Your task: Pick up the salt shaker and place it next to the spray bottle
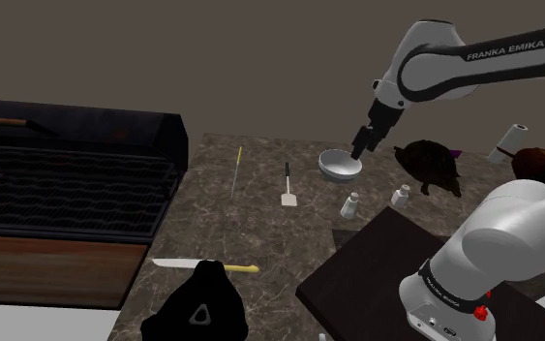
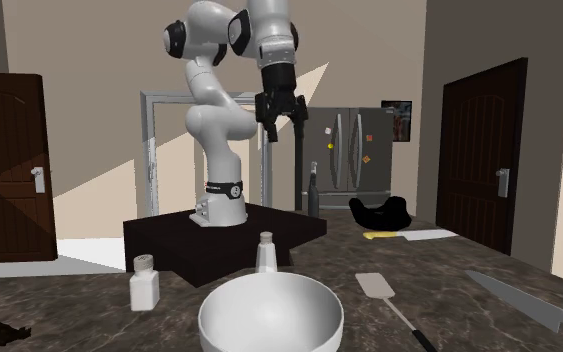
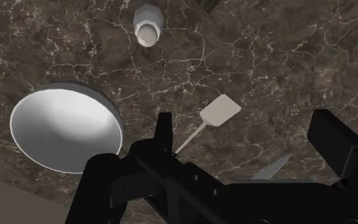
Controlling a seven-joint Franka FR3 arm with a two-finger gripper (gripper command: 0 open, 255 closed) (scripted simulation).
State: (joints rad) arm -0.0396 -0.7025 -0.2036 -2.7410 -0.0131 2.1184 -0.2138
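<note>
On the dark marbled counter [image 3: 266,57], just beside the grey bowl [image 3: 66,130], stands the salt shaker [image 3: 148,25]: small, white, facet-sided, with a holed cap. Overhead hangs the black gripper [image 2: 282,132], fingers spread apart, grasping nothing.

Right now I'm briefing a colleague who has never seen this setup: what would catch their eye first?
The white arm first, its open black gripper hanging high above the dark marbled counter. Then the pale bowl on that counter, with a white shaker and a second shaker standing between it and the black stand.
</note>
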